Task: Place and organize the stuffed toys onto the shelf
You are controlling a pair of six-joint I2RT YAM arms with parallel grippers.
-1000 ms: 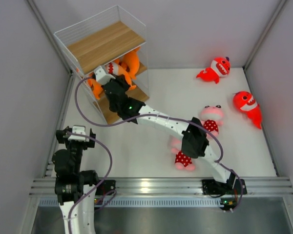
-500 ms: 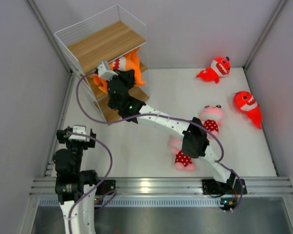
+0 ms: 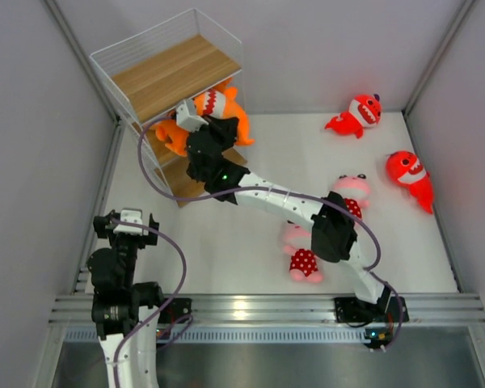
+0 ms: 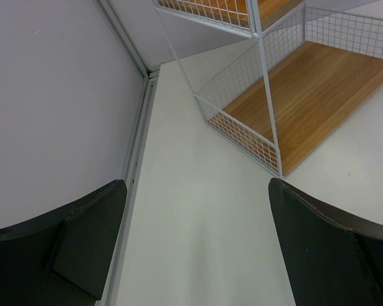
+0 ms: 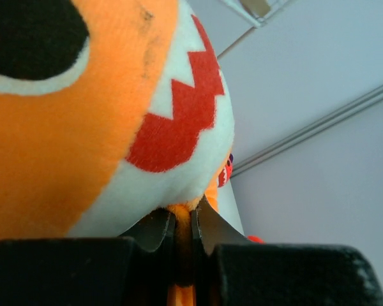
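My right gripper is shut on an orange shark and holds it at the open right side of the shelf, level with the middle tier. In the right wrist view the shark fills the left half of the frame and the gripper pinches a fold of its orange fabric. A second orange shark lies on the middle tier to the left. Two red sharks lie at the far right. Two pink animals in polka-dot dresses lie partly under the right arm. My left gripper is open and empty.
The shelf's bottom board and wire side show ahead of the left gripper. Grey walls close the table on the left, back and right. A metal rail runs along the near edge.
My right gripper has moved right and toward the back with the orange shark, from deep in the middle tier to the shelf's open side. The left arm has not moved.
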